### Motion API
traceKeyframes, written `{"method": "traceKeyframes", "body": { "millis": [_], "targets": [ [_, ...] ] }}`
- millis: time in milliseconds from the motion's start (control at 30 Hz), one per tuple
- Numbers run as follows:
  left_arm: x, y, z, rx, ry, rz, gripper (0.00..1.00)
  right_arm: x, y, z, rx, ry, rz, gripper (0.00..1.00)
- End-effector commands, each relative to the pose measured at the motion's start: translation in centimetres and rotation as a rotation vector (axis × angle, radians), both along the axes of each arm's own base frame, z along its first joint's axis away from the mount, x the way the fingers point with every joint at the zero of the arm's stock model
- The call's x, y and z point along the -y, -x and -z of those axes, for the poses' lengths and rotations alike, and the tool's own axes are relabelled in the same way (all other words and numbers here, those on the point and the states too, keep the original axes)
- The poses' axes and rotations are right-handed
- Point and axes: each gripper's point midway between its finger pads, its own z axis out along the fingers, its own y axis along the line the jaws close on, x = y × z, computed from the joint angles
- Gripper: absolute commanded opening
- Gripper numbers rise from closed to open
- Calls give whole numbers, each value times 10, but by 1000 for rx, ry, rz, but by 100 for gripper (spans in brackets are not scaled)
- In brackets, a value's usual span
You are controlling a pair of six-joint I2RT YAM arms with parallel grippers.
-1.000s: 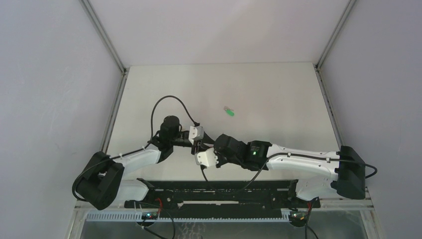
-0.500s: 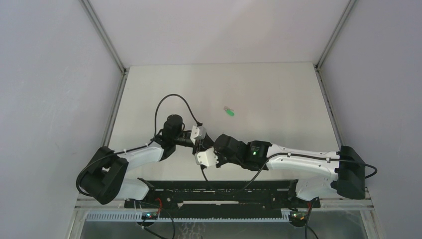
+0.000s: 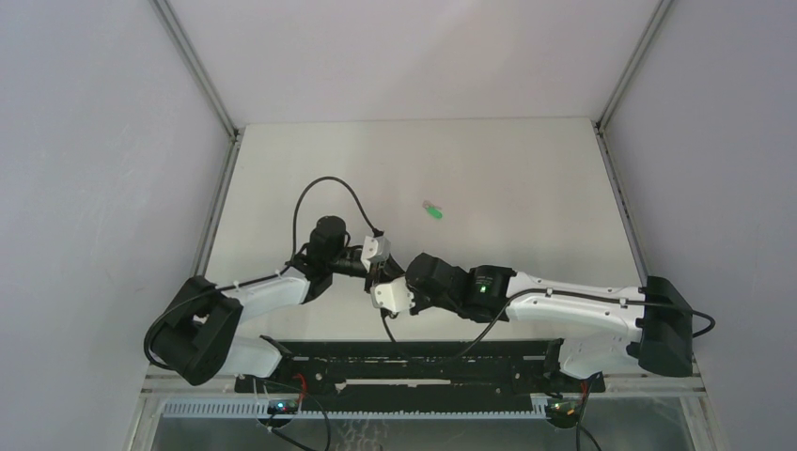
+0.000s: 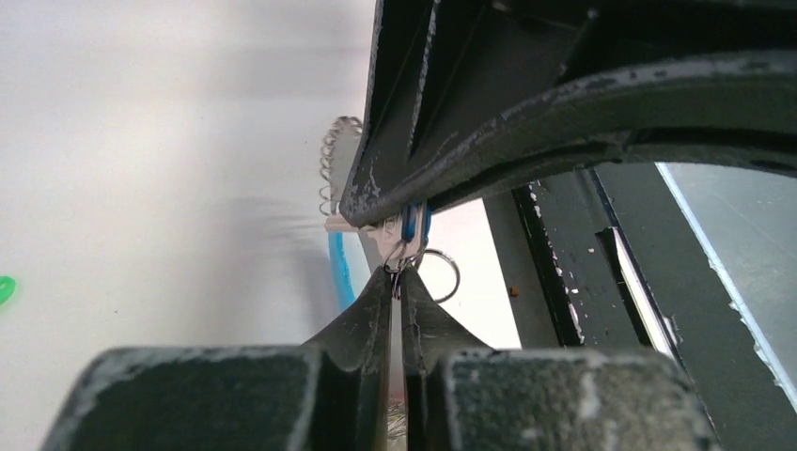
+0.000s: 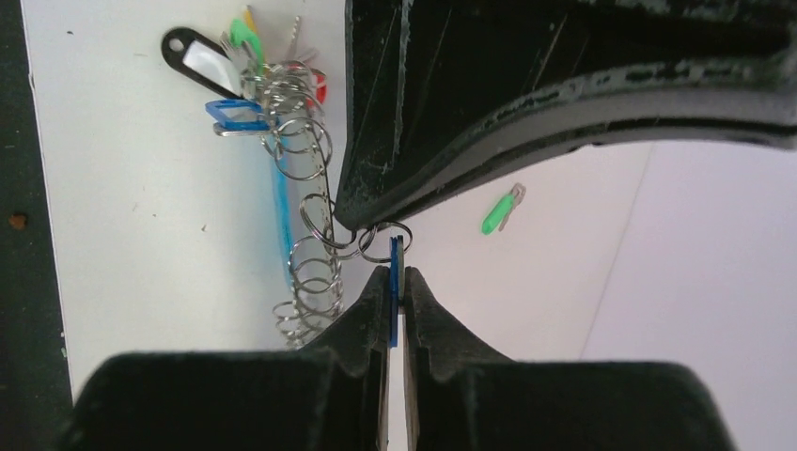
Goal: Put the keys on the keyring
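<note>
Near the desk's near edge, left of middle, the right gripper point(image 5: 396, 282) is clamped tight on the blue key point(image 5: 396, 256). Tip to tip with it, the left gripper point(image 4: 396, 280) pinches a thin wire loop of the keyring point(image 5: 305, 160), which hangs above the desk point(image 5: 141, 188). The green key point(image 3: 432, 211) lies well apart, toward the far edge.

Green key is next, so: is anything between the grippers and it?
Nothing visible does. The green key lies by itself on the table, past the left gripper and the right gripper holding the blue key.
</note>
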Motion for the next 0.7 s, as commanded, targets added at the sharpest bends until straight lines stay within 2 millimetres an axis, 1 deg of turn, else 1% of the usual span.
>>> {"method": "traceKeyframes", "body": {
  "millis": [0,67,167,300,467,667],
  "targets": [
    [3,-5,-18,45,28,-24,4,10,-7,-23,33,-75,95,0],
    [1,-8,-20,57,28,-51,1,14,-6,-23,27,-73,118,0],
    [-1,-13,-22,61,32,-112,0,21,-6,-21,17,-70,159,0],
    [-5,-21,-29,59,87,-219,0,27,-8,-19,1,-79,224,0],
    [-13,-27,-37,26,181,-341,0,38,-5,0,-86,-45,313,0],
    [-18,-32,-30,-22,204,-418,0,43,-3,23,-172,-50,370,0]
  ]
}}
